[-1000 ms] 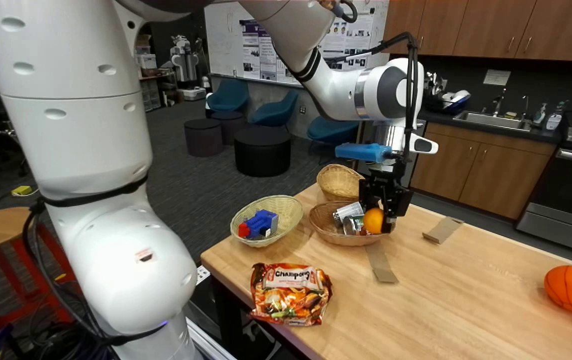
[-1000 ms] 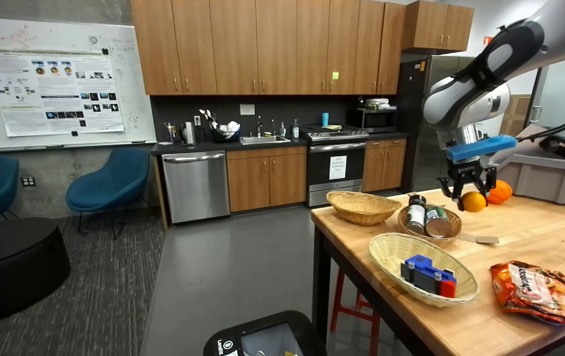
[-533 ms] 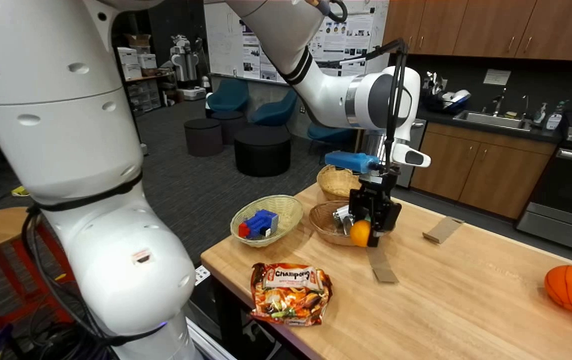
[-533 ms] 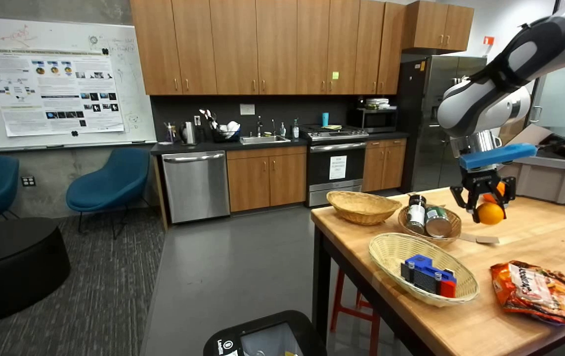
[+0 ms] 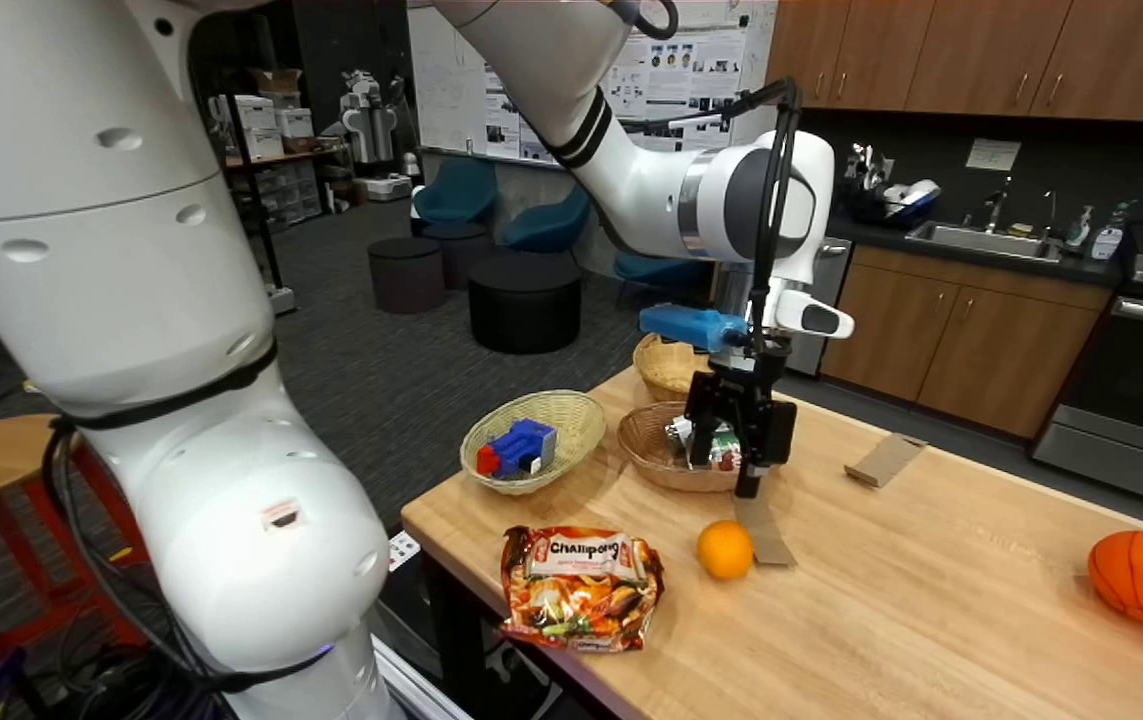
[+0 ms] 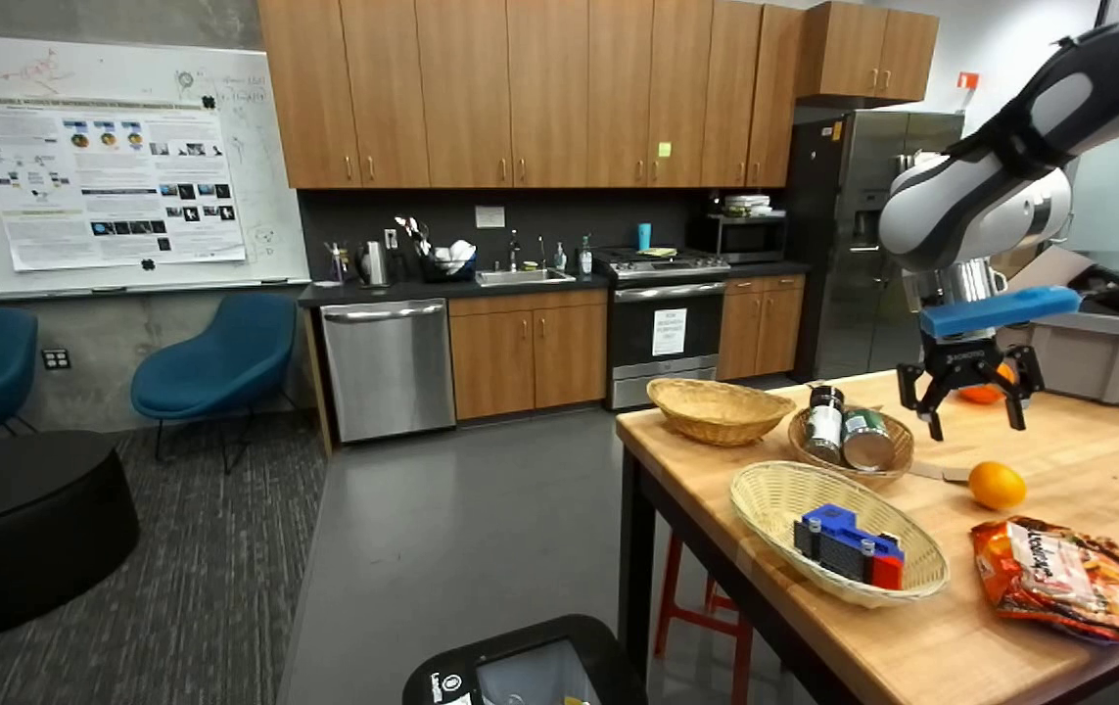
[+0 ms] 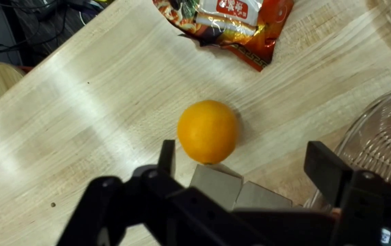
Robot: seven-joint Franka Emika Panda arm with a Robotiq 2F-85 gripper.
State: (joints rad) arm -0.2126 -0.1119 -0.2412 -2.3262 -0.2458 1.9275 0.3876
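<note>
Release looks done, withdrawal not: fingers (image 7: pixel 327 171) spread, empty, near brown basket (image 5: pixel 666 475); orange (image 5: pixel 724 549) loose on tabletop (image 5: pixel 931 600) near brown basket, two containers (image 6: pixel 824 428) inside it.

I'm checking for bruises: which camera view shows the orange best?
The wrist view: the orange appears largest there, whole and central. Both exterior views show it whole too, but smaller, below the open pincer.

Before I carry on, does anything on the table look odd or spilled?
No spill shows. The orange lies loose beside a cardboard strip, outside the open hand, so it might roll. One corner of the noodle packet seems to overhang the edge of the table.
</note>
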